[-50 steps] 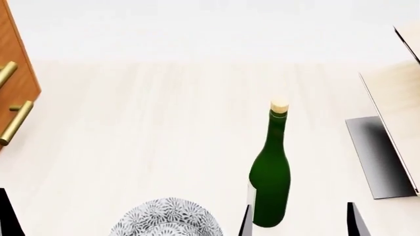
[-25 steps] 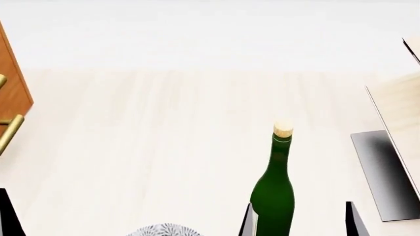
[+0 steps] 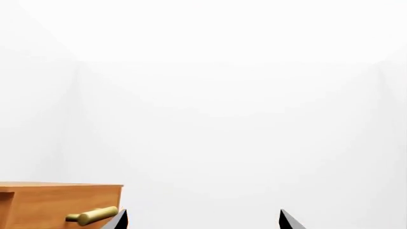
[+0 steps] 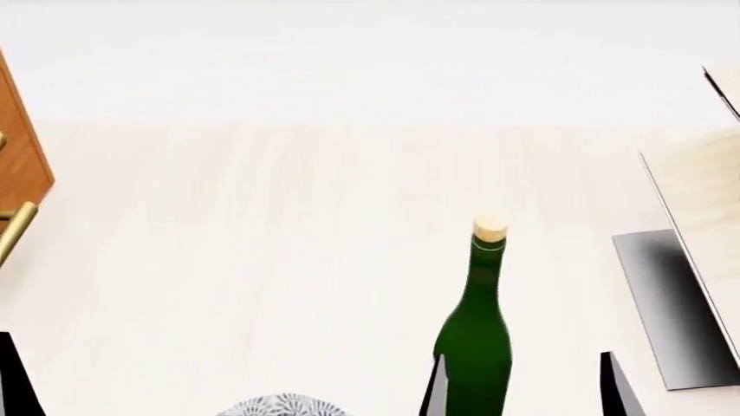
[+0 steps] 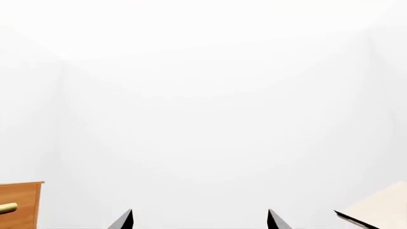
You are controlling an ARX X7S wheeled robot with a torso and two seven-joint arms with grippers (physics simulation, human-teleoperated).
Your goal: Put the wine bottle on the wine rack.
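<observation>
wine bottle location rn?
Head view: the wine bottle stands upright on the table, right of centre, near the bottom edge, between the patterned bowl and the wine rack.

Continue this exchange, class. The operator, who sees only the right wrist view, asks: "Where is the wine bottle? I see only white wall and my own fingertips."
Observer: The wine bottle stands upright on the table, showing between the open fingers of the right gripper in the head view. I cannot tell whether they touch it.
Operator: And the wine rack? I see only a pale board.
Observer: The wine rack has its dark base on the table, to the right of the bottle and apart from it.
Operator: Anything else close by?
Observer: A patterned bowl sits left of the bottle.
</observation>
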